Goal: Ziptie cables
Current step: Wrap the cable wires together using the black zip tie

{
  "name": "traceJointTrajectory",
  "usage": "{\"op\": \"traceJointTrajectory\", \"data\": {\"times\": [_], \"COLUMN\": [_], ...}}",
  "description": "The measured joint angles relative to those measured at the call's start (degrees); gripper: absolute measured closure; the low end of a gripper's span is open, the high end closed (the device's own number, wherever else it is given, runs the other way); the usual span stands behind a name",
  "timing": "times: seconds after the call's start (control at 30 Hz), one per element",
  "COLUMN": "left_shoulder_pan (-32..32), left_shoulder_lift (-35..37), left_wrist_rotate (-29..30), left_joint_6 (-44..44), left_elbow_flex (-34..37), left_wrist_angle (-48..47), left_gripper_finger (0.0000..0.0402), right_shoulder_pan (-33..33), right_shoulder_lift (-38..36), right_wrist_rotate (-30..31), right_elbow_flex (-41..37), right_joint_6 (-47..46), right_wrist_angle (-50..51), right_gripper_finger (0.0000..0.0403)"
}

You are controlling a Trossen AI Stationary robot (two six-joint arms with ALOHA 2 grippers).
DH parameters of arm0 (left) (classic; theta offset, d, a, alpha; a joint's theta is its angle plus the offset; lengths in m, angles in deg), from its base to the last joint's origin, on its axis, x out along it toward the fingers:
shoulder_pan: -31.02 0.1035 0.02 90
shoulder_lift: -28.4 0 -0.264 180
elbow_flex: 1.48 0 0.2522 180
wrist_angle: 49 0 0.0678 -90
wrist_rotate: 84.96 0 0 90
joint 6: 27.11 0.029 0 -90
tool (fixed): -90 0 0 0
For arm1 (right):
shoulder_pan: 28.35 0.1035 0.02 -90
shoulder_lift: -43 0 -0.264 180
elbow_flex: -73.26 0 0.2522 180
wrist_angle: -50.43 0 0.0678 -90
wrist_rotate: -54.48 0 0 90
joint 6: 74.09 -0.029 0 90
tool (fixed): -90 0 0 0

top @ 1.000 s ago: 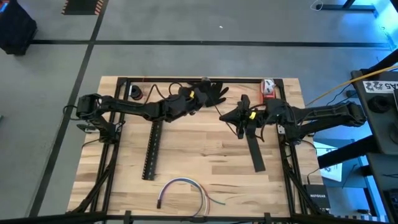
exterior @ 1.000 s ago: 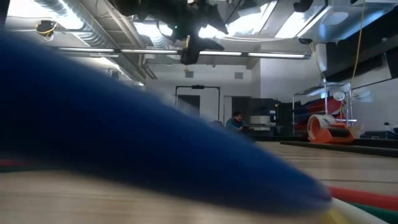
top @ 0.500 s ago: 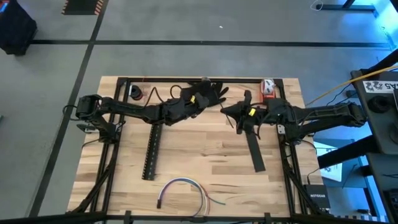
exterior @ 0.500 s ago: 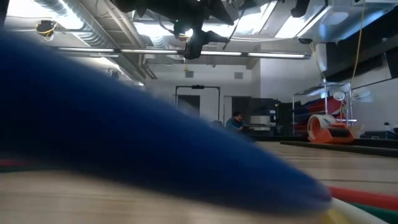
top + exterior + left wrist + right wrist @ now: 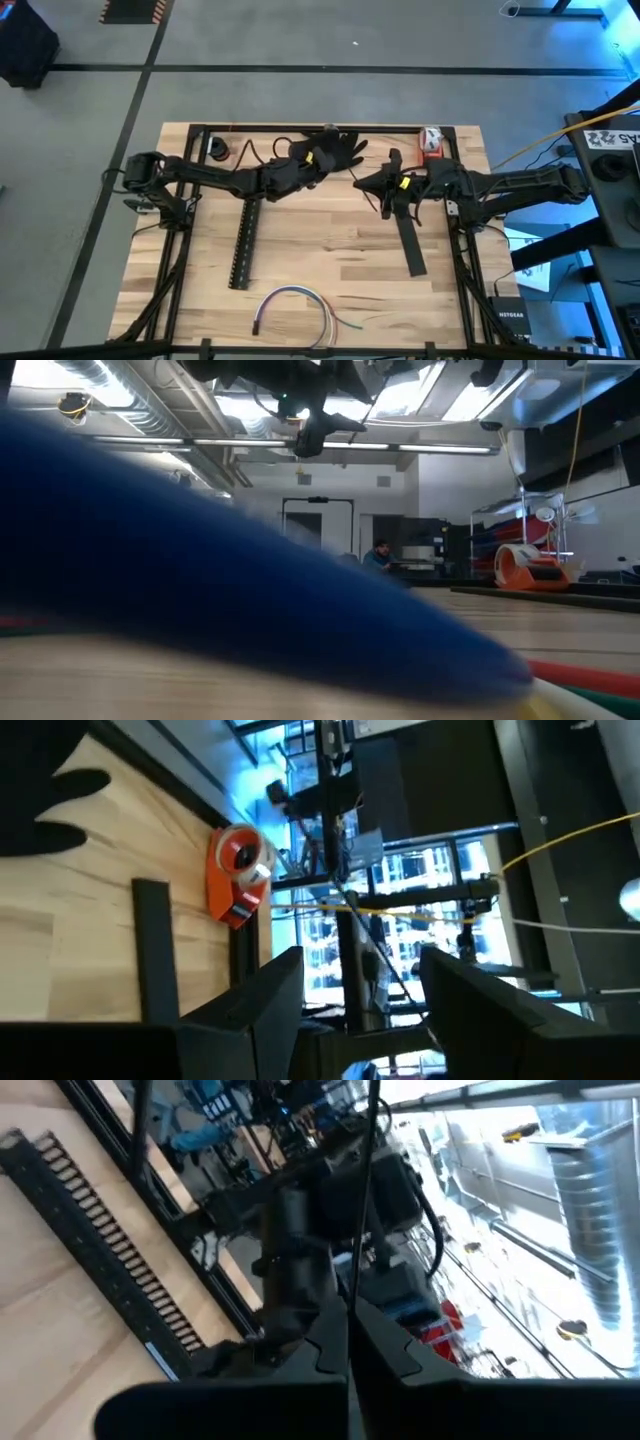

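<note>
Below, cables arched crosswise near table's front, left jaws parted, right jaws closed.

**Even light above, blur and glare below**

From overhead the wooden counter is evenly lit, with soft, faint shadows under the arms and a blue cast at the right edge. At counter height a large, out-of-focus blue shape fills the foreground, while ceiling lights glare white. Both wrist views are tilted, with bright, washed-out windows behind.
</note>
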Motion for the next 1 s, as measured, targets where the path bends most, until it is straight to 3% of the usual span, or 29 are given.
{"op": "traceJointTrajectory", "data": {"times": [0.27,0.53,0.67,1.0], "left_shoulder_pan": [1.6,1.4,1.1,1.4], "left_shoulder_lift": [-2.4,-2.4,-2.4,-2.4], "left_wrist_rotate": [0.2,-0.4,-1.1,-1.1], "left_joint_6": [-1.9,0.3,0.8,2.9], "left_elbow_flex": [0.0,0.0,0.0,0.0], "left_wrist_angle": [1.0,3.0,3.1,2.9], "left_gripper_finger": [0.0208,0.0212,0.0239,0.0327], "right_shoulder_pan": [2.2,3.0,3.0,3.0], "right_shoulder_lift": [1.6,1.9,1.9,1.9], "right_wrist_rotate": [-0.8,3.7,6.4,5.4], "right_elbow_flex": [0.0,0.0,0.0,0.0], "right_joint_6": [0.0,-0.3,-0.3,-0.3], "right_wrist_angle": [-0.5,0.5,0.5,0.3], "right_gripper_finger": [0.0401,0.0401,0.0401,0.0401]}}
